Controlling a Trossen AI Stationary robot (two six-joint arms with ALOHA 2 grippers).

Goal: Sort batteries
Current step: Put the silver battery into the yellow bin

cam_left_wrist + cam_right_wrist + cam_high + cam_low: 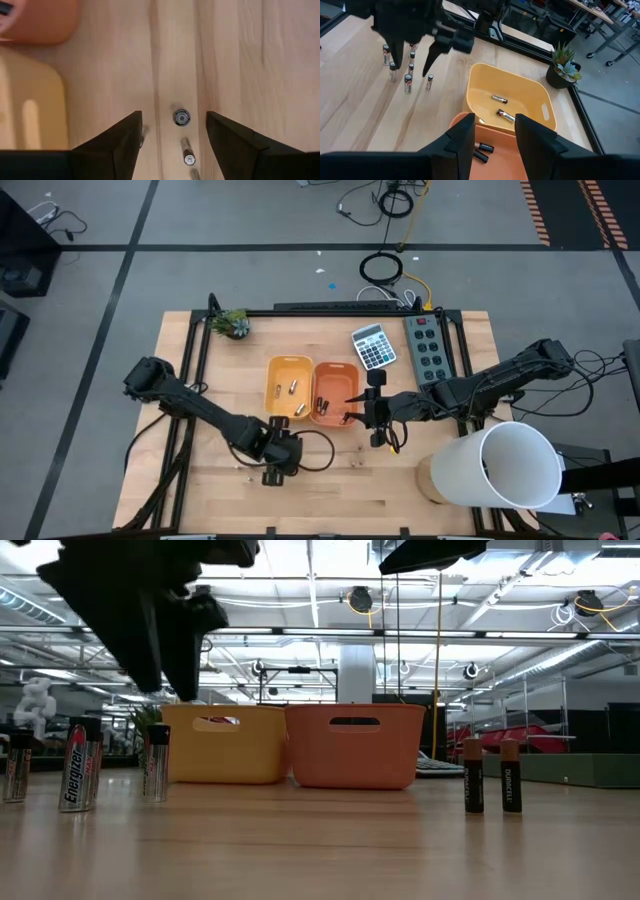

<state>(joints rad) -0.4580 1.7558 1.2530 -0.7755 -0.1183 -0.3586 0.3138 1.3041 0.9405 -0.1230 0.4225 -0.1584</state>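
Note:
Several silvery batteries (408, 82) stand upright on their ends on the wooden table, to the near left of the trays. My left gripper (172, 125) hangs open just above them, pointing steeply down, with one battery's top (181, 117) below the gap between its fingers. Silvery batteries (499, 99) lie in the yellow tray (290, 370), and dark ones (485, 148) lie in the orange tray (337, 370). My right gripper (377, 435) waits open beside the orange tray's right side, with nothing between its fingers. Two dark batteries (490, 776) stand upright on the table near it.
A grey calculator (373, 346) and a power strip (430, 350) lie behind the trays at the far right. A small potted plant (235, 323) stands at the far left. A big white cylinder (505, 465) stands at the near right corner.

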